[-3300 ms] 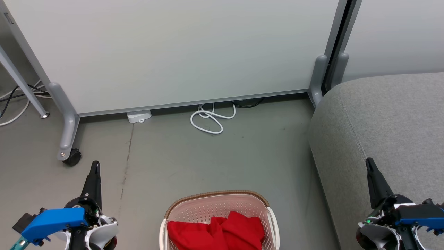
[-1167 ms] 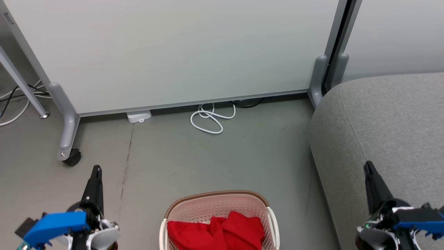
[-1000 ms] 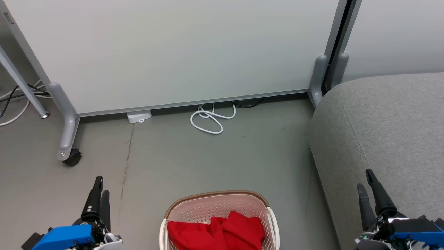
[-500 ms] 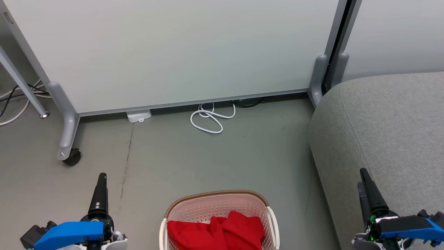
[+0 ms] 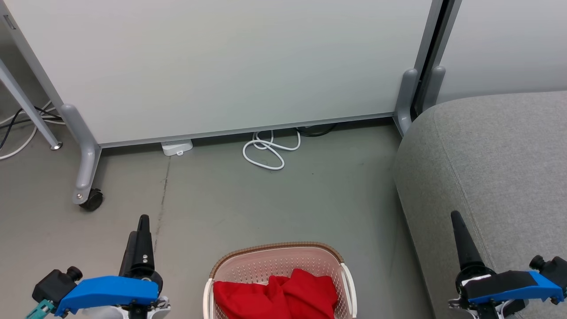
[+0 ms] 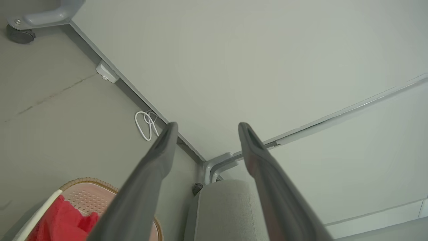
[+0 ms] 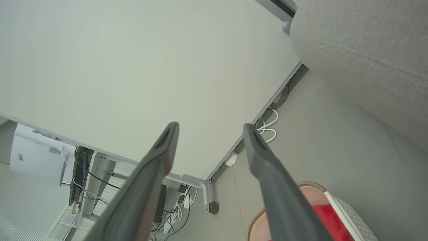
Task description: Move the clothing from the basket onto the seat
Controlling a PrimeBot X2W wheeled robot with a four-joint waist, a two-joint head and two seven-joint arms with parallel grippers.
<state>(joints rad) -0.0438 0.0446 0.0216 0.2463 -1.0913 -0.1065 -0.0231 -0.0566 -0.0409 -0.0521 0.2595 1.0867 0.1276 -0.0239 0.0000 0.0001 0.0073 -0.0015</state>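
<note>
Bright red clothing [image 5: 277, 297] lies bunched in the cream basket [image 5: 278, 251] with a brown rim, at the bottom middle of the head view. The grey seat [image 5: 491, 159] fills the right side. My left gripper [image 5: 142, 221] hangs above the floor left of the basket; in its wrist view the left gripper [image 6: 206, 126] stands open and empty, with the clothing [image 6: 62, 223] at lower left. My right gripper [image 5: 455, 218] is over the seat's front edge; the right gripper [image 7: 210, 127] is open and empty, beside the basket [image 7: 317, 194] and seat [image 7: 361, 50].
A white partition panel [image 5: 221, 66] on grey castor legs [image 5: 86, 177] stands behind. A coiled white cable [image 5: 266, 153] and a white power block [image 5: 177, 147] lie at its foot. More cables [image 5: 13, 128] trail at far left. Bare grey floor [image 5: 274, 204] lies between panel and basket.
Both arms have rolled and shifted inward toward the basket, the left gripper rightward, the right gripper slightly leftward. Clothing and basket have not moved.
</note>
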